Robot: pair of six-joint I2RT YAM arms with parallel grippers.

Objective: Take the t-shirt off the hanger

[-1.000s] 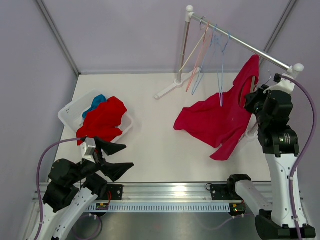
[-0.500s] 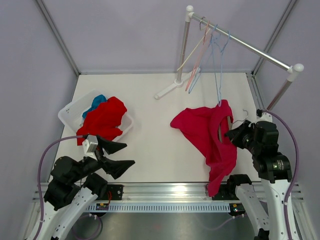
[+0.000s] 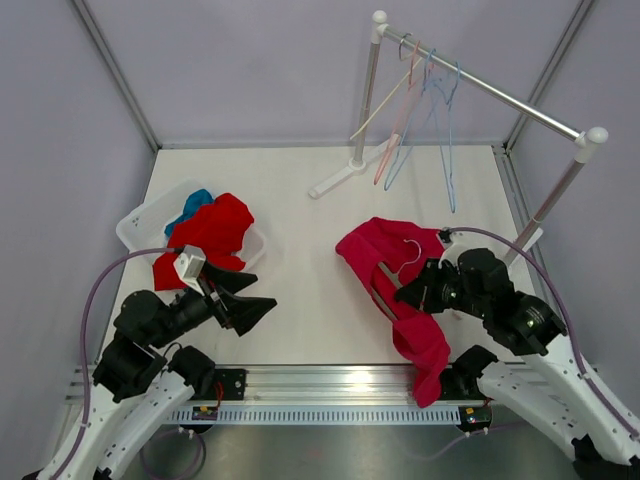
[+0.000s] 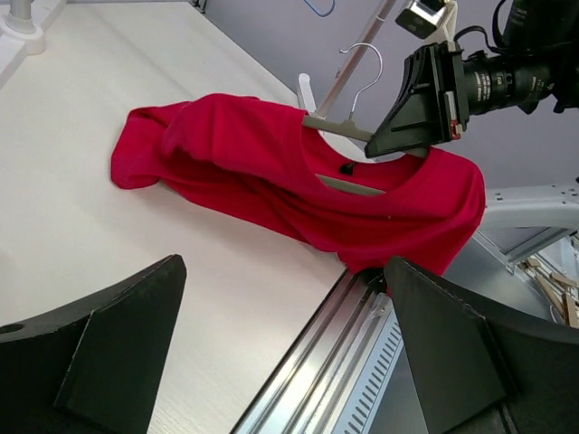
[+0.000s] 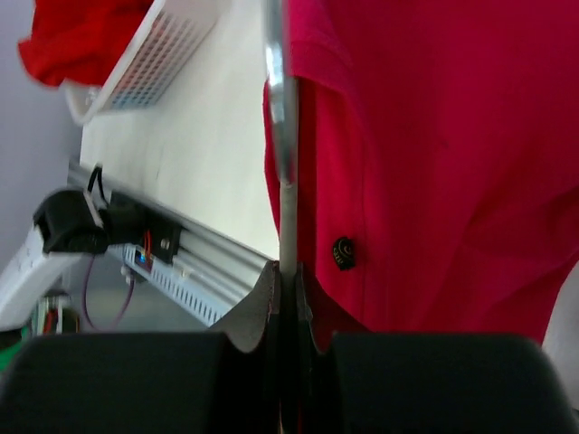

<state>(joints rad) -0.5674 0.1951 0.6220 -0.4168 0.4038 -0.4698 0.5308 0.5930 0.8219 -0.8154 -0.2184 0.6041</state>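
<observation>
The crimson t-shirt (image 3: 383,262) is held up over the table at the right, and one end hangs over the near edge. It is still on the grey-brown hanger (image 4: 336,130), whose silver hook (image 3: 409,255) sticks up. My right gripper (image 3: 408,294) is shut on the hanger's bar (image 5: 280,145), holding it low over the table, with the shirt (image 5: 434,136) beside it. My left gripper (image 3: 258,297) is open and empty at the near left, well apart from the shirt (image 4: 262,163). Its fingers (image 4: 109,344) frame the table's front rail.
A white basket (image 3: 137,226) at the left holds a scarlet garment (image 3: 212,236) and a teal cloth (image 3: 196,200). A clothes rail (image 3: 490,88) stands at the back right with thin pink hangers (image 3: 398,112) and thin blue hangers (image 3: 445,130). Its near post (image 3: 560,195) stands beside my right arm.
My right arm has carried the hanger and t-shirt down off the rail, towards the near edge and left. The shirt now hangs over the table. My left gripper has shifted slightly right.
</observation>
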